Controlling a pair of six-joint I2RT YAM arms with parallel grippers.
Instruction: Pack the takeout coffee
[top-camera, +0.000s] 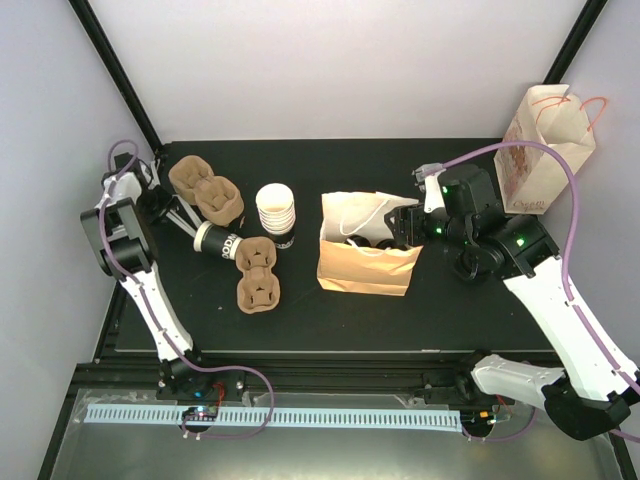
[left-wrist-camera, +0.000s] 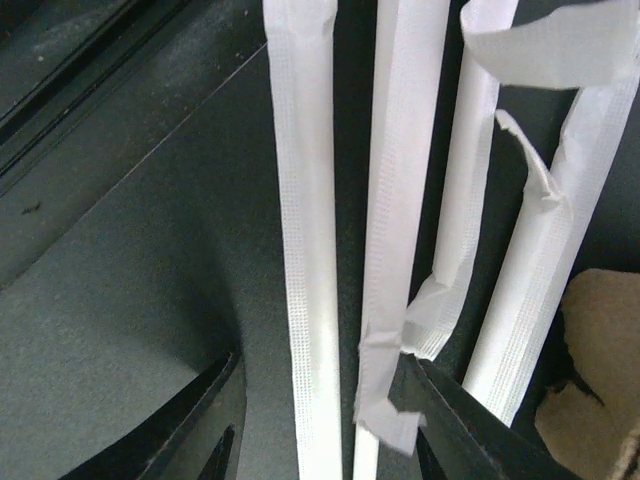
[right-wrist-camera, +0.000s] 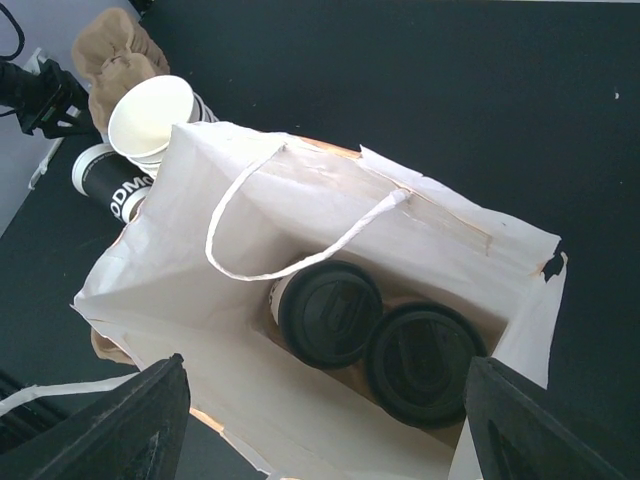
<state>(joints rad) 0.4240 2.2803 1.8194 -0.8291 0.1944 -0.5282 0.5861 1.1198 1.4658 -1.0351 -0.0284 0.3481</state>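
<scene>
Two takeout coffee cups with black lids (right-wrist-camera: 330, 312) (right-wrist-camera: 425, 362) stand side by side inside the open brown paper bag (right-wrist-camera: 250, 200), which sits mid-table in the top view (top-camera: 365, 265). My right gripper (right-wrist-camera: 330, 430) is open and empty just above the bag's mouth (top-camera: 402, 226). A lidless cup with a dark band (top-camera: 218, 241) lies on its side at the left, and a stack of empty white cups (top-camera: 276, 212) stands beside it. My left gripper (left-wrist-camera: 330, 430) is open, low over paper-wrapped straws (left-wrist-camera: 305, 250), with two straws between its fingers.
Two brown pulp carriers (top-camera: 205, 190) (top-camera: 257, 278) lie at the left of the mat. A printed paper bag (top-camera: 545, 150) stands at the back right corner. A carrier edge (left-wrist-camera: 600, 380) shows beside the straws. Black frame posts rise at both back corners.
</scene>
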